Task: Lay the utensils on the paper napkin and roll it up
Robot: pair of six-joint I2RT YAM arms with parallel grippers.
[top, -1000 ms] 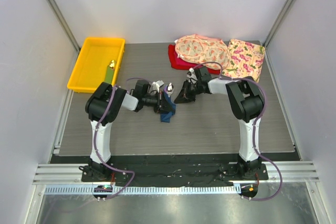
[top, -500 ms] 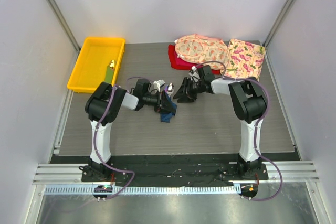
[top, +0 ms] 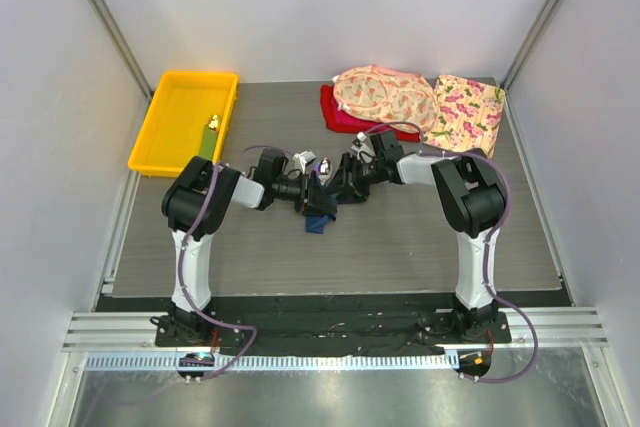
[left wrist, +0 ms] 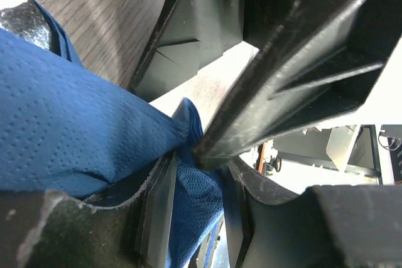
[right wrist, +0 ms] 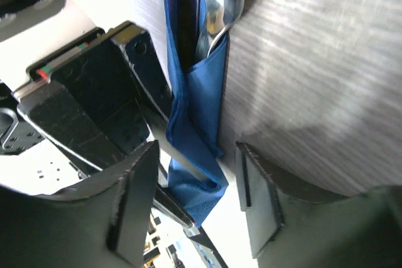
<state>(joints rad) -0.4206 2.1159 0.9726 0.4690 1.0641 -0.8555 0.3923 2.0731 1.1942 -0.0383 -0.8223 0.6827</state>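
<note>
A yellow tray (top: 146, 137) sat at the table's (top: 400, 237) far left corner, and in it lay a green strip (top: 207, 143) with a tiny yellow object (top: 213, 123) just beyond it, both by the tray's right wall. Near the middle of the table the left gripper (top: 306, 187) lay low. Its jaws stood a little apart with the blue napkin (top: 320, 217) filling the gap, and I could not tell whether they pinched it. The napkin was rolled into a narrow bundle, with a spoon (right wrist: 220, 1) poking out of its far end. The right gripper (top: 342, 179) met it from the other side. Its jaws were spread and straddled the roll, touching neither side. At the far right corner two floral cloths (top: 380, 95) lay side by side, the left one over a red cloth (top: 335, 115).
</note>
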